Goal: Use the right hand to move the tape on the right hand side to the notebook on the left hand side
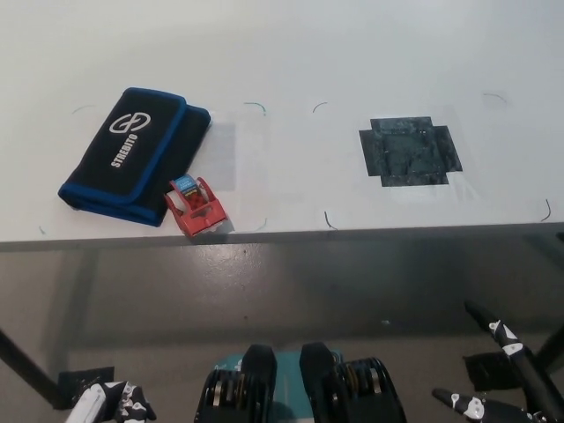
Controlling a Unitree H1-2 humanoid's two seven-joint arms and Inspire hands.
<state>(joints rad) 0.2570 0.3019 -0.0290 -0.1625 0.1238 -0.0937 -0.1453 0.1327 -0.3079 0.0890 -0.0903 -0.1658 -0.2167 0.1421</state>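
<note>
Sitting at table (370, 53) edge, red tape dispenser (196, 208) touches black pouch (132, 154); right hand (502, 379) low, fingers apart; left hand (110, 405) fingers unclear.

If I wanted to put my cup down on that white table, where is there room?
Plenty: the whole far strip of the table is bare, as is the middle stretch between the red tape dispenser and the dark taped patch. It is crowded only at the left, where the dispenser touches the black-and-blue notebook.
</note>
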